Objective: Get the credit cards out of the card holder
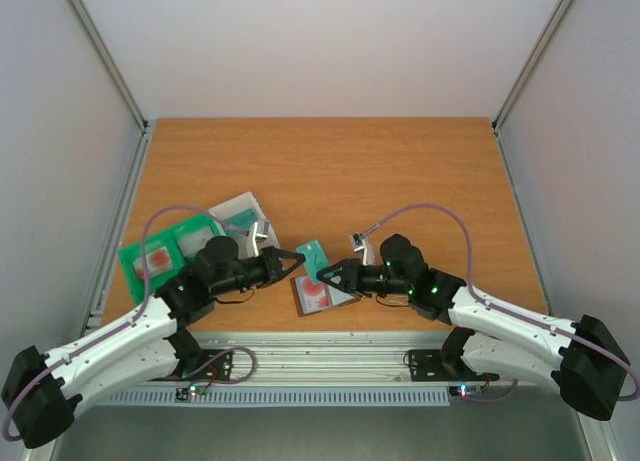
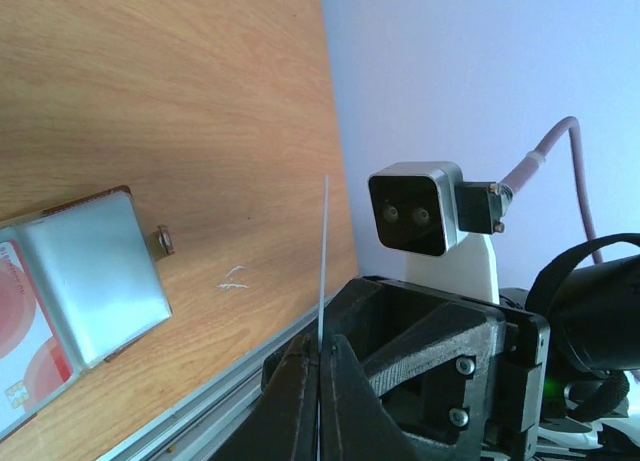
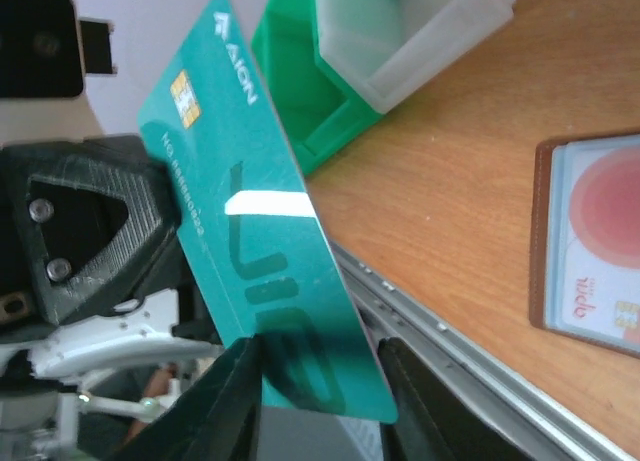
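A teal-green credit card hangs in the air between the two grippers. My left gripper is shut on one end of it, and the card shows there edge-on as a thin line. My right gripper is open, its fingers standing either side of the card's other end, the right finger clear of it. Below on the table the brown card holder lies open, with a whitish credit card with red blotches in its pocket. From above, the left gripper and right gripper meet just above the holder.
A flat green tray lies at the left with a translucent grey box beside it, both behind the left arm. The table's metal front rail runs just near of the holder.
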Robot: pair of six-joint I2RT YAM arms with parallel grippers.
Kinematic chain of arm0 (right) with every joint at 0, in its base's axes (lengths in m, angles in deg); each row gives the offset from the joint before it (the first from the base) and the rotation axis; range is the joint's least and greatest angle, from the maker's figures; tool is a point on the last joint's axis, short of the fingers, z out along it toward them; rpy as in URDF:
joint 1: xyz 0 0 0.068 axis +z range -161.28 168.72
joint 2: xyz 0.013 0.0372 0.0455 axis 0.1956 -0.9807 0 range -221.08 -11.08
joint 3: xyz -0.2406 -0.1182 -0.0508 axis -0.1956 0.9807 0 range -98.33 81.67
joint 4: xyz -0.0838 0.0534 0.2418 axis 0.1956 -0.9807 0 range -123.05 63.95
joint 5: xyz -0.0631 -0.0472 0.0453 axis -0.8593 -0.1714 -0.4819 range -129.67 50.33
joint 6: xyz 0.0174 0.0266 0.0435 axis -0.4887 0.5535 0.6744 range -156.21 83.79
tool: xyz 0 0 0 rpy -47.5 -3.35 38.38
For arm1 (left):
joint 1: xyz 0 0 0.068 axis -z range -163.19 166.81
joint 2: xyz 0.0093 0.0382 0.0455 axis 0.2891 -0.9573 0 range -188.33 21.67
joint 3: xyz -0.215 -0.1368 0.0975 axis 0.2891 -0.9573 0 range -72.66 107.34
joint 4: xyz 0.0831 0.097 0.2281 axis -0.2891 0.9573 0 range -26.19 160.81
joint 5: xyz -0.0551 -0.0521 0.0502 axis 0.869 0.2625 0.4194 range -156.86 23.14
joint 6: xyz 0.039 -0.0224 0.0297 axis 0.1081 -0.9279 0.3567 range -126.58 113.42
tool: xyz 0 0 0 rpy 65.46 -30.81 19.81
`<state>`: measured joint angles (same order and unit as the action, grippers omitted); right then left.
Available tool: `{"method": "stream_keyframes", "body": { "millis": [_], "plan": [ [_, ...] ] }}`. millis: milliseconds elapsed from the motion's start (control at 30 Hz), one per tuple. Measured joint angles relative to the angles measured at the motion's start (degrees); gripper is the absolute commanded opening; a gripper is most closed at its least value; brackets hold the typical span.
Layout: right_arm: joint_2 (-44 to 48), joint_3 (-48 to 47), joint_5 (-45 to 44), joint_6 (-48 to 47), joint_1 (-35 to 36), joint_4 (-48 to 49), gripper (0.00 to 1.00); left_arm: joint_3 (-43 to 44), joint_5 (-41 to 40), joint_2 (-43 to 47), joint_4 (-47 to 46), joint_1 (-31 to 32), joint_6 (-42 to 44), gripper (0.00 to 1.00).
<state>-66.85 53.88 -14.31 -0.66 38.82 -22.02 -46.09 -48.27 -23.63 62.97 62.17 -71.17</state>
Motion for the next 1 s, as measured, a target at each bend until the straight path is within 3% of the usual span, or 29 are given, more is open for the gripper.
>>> {"method": "stream_keyframes", "body": {
  "millis": [200, 267, 400, 500, 767, 1000],
  "plan": [
    [1.64, 2.25, 0.81, 0.26, -0.24, 2.47, 0.02, -2.10, 0.26, -0.02, -2.99, -0.24, -1.46, 0.01],
    [2.34, 2.73, 1.60, -0.37, -0.22, 3.30, 0.01, -2.80, 0.24, -0.07, -2.89, -0.37, -1.66, 0.06],
    [3.65, 3.04, 3.26, -2.25, -0.24, 3.80, 0.01, -3.17, 0.94, -0.02, -2.97, -0.33, -2.05, 0.29],
    [5.44, 2.95, 5.20, -5.33, -0.22, 2.47, 0.01, -3.13, 2.49, 0.98, -2.58, -0.22, -1.44, 0.38],
    [9.42, -4.20, 13.35, -19.89, -0.22, -12.68, 0.01, 0.24, 8.72, 9.60, 6.67, -0.24, 5.92, 0.49],
    [9.49, -9.64, 22.05, -28.89, -0.22, -23.10, 0.01, 3.06, 16.04, 16.06, 15.41, -0.24, 12.44, 0.42]
  ]
}}
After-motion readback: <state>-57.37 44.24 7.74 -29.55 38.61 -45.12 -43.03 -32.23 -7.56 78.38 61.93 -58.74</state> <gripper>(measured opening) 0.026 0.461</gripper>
